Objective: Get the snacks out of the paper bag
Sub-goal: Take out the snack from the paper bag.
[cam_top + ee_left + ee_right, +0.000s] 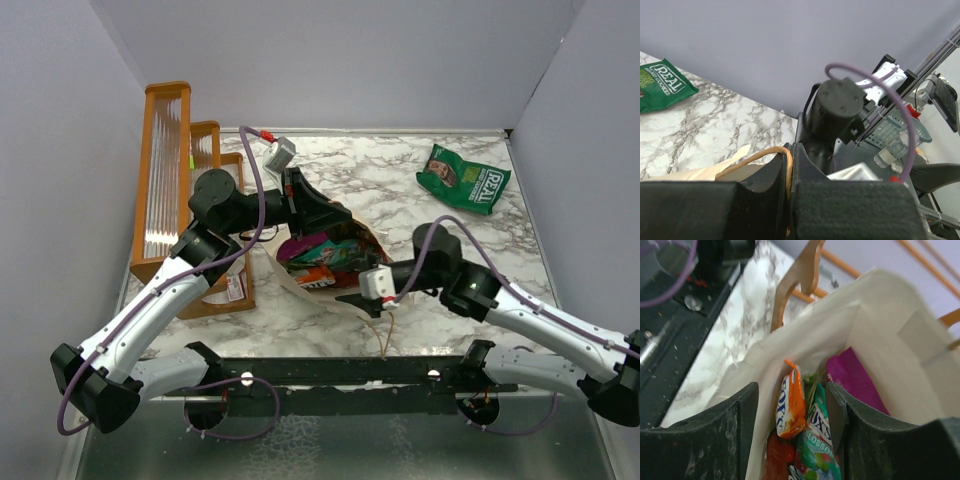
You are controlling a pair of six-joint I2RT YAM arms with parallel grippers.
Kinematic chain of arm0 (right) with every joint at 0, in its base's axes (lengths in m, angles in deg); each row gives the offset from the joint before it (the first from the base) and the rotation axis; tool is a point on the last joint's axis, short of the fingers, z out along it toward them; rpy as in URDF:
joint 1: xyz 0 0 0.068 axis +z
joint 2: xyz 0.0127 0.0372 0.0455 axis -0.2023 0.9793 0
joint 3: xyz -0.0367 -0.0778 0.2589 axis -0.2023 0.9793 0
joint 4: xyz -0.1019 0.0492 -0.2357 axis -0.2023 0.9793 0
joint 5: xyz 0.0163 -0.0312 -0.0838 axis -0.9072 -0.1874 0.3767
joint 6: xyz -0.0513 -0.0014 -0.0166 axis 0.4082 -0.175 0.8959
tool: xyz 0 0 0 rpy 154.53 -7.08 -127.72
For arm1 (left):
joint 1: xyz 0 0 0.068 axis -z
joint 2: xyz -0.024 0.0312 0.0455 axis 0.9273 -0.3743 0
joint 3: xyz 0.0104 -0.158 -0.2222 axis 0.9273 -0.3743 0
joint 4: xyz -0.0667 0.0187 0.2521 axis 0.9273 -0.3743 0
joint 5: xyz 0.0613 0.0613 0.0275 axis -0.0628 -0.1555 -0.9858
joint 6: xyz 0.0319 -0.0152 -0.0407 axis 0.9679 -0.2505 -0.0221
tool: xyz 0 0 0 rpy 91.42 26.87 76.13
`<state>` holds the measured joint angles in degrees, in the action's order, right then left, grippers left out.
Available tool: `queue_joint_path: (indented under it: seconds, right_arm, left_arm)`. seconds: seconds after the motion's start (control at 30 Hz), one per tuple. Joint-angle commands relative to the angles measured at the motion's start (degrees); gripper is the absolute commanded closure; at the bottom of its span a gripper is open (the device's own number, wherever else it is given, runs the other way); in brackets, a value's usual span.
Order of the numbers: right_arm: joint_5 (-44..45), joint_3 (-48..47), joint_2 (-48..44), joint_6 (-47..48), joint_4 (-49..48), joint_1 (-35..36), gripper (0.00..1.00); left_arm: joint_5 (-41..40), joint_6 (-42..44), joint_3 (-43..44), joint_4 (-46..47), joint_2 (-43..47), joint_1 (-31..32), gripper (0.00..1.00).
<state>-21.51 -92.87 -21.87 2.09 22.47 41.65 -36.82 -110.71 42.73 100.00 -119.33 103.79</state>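
Overhead, a marble bench (400, 190) fills the view, with grey walls on three sides. An orange-framed wooden rack (165, 170) stands along its left edge.

Next in size is the paper bag (287, 277), cream-white, lying near the middle of the bench just right of the rack, its mouth gaping toward the right arm. The snacks are split between two places. Most sit inside the bag, and one lies out on the bench.

Both arms reach in from the near edge and meet at the bag. The left tool (338, 216) sits at the bag's far side. Its wrist view shows the left tool (790, 200) closed on the paper bag (695, 172), with the thin tan handle (765, 154) pinched between the two black fingers. The right tool (352, 298) is at the near rim of the mouth. Seen from its own wrist, the right tool (800, 440) is spread wide and grips nothing. Its fingers (715, 440) stand on either side of the packets in the opening, framed by the bag's pale wall (890, 340).

A green chip packet (463, 177) lies flat near the far right corner of the bench, well apart from the bag.

Inside the mouth a purple pouch (855, 380) rests against the far wall. A teal packet (817, 445) and an orange packet (790, 407) stand side by side between the spread fingers, with a red packet (777, 460) below them.
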Motion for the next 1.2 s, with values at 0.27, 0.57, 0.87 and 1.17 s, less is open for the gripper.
queue_joint_path:
  seconds: [0.27, 0.57, 0.87, 1.17]
  right_arm:
    - [30.6, 4.5, 8.6, -0.3, -12.7, 2.2, 0.41]
    - [36.6, 6.7, 13.3, -2.3, -21.4, 2.2, 0.40]
    - [34.9, 8.4, 14.6, -3.4, -24.4, 2.2, 0.50]
    - [30.1, 9.2, 13.7, -2.9, -25.2, 2.2, 0.98]
  left_arm:
    - [1.2, -0.3, 0.8, 3.9, 2.2, 0.9, 1.00]
    - [0.7, -0.2, 1.0, 3.1, 2.3, 1.3, 1.00]
    - [-0.1, 0.7, 0.9, 1.5, 2.9, 1.4, 1.00]
    - [-1.7, 1.9, 1.0, -0.3, 3.5, 1.5, 1.00]
